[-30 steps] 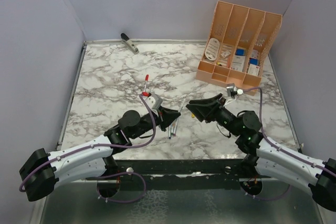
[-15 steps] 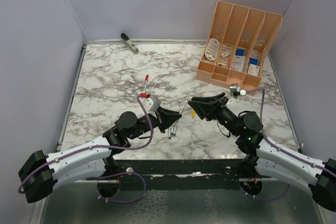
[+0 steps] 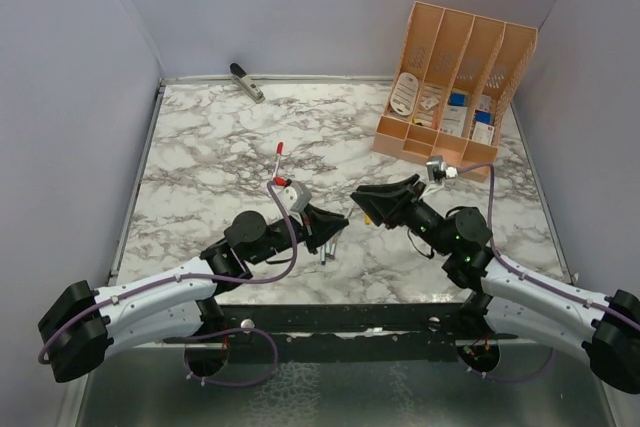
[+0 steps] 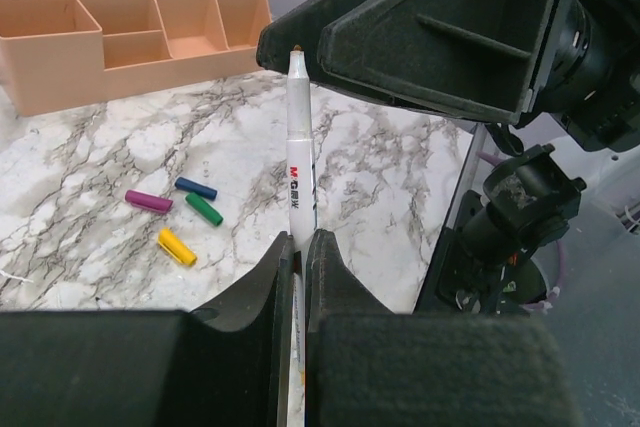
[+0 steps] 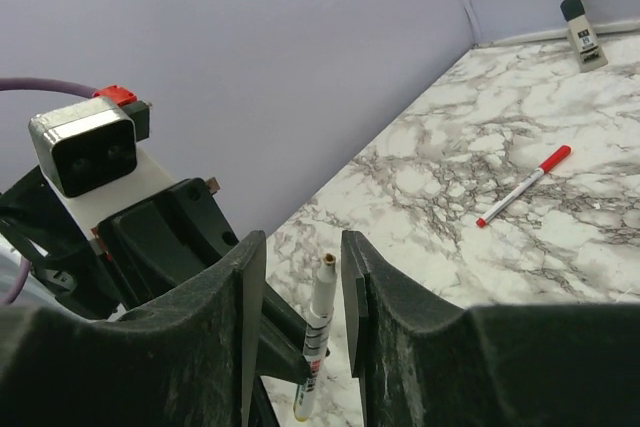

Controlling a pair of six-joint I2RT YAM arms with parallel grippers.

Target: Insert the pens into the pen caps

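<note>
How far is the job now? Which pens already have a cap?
Done: one red-capped pen lies on the table. In hand: the left gripper holds an uncapped pen, its tip between the fingers of the open right gripper. Left: purple cap, blue cap, green cap, yellow cap lie loose.

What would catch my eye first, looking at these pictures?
The left gripper clamps a white pen whose bare tip pokes between the open fingers of the right gripper. Four loose caps, purple, blue, green and yellow, lie together on the marble table.
</note>
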